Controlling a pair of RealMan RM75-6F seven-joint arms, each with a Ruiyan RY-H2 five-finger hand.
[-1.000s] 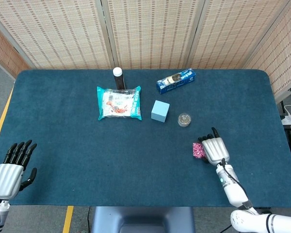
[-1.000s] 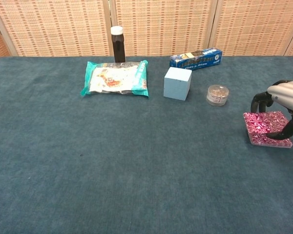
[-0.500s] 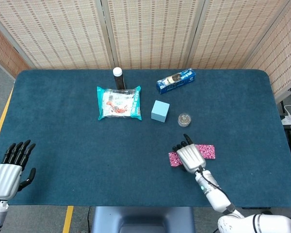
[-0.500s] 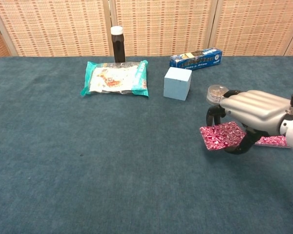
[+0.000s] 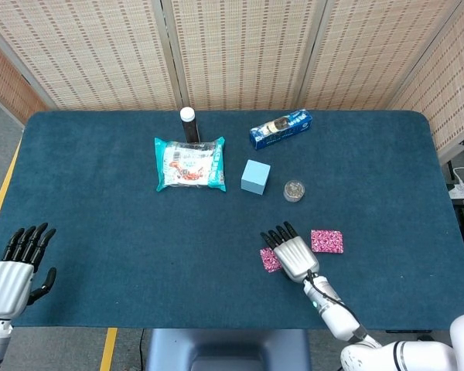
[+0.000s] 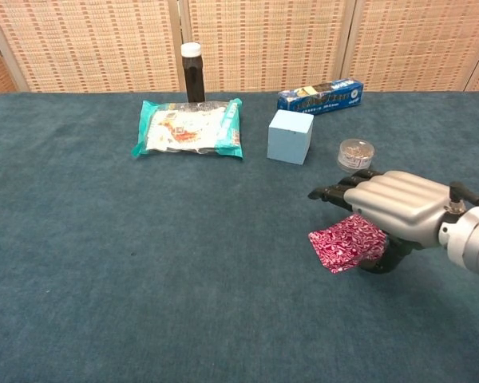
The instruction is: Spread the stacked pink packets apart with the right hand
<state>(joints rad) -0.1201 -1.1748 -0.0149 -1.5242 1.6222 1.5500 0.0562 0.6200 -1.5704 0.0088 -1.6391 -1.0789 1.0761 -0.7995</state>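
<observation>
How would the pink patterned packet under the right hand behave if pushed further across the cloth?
The pink patterned packet looks thin and flat, so probably light and floppy. It appears to lie flat under the right hand, suggesting it may slide rather than bend or catch.

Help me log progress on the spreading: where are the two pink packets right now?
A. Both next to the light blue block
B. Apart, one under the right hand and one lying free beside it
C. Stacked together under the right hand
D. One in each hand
B: the right hand covers one pink packet, while the other pink packet lies alone on the table.
</observation>
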